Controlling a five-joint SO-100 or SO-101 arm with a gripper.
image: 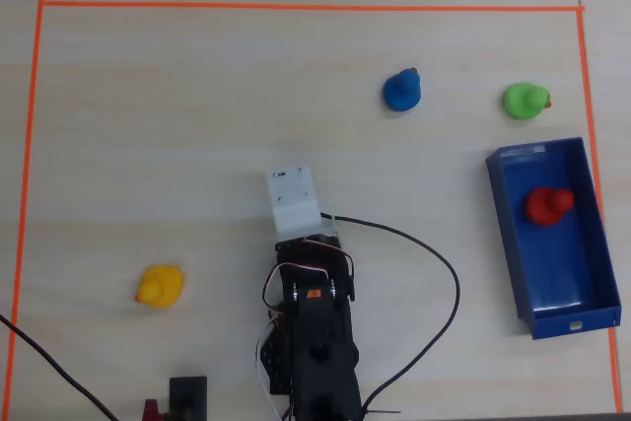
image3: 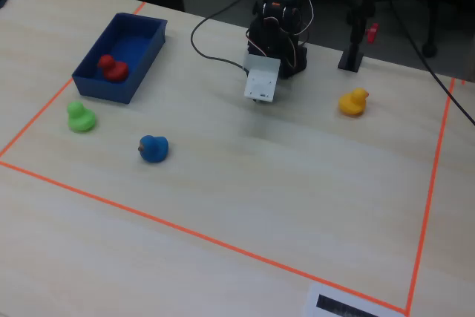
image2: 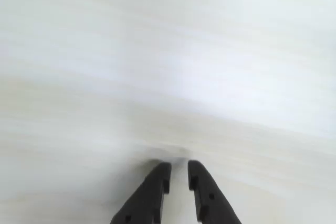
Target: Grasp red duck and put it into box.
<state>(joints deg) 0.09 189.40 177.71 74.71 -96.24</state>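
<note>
Red duck (image: 545,206): lies inside the box (image: 586,244), toward its 12 o'clock end in the overhead view, clear of the walls.
Step in hand: placement looks complete; arm is folded near its base at 6 o'clock.
Gripper (image2: 179,172): empty; fingers nearly together with a narrow gap, pointing at bare table.
Next move: judged none beyond parking the arm.
Bystanders: blue duck (image: 402,90) and green duck (image: 525,101) at 1 o'clock of the arm, yellow duck (image: 160,286) at 9 o'clock.
Edges: orange tape (image: 296,7) frames the field; box sits just inside its 3 o'clock edge.
Open room: wide bare wood around the arm.
</note>
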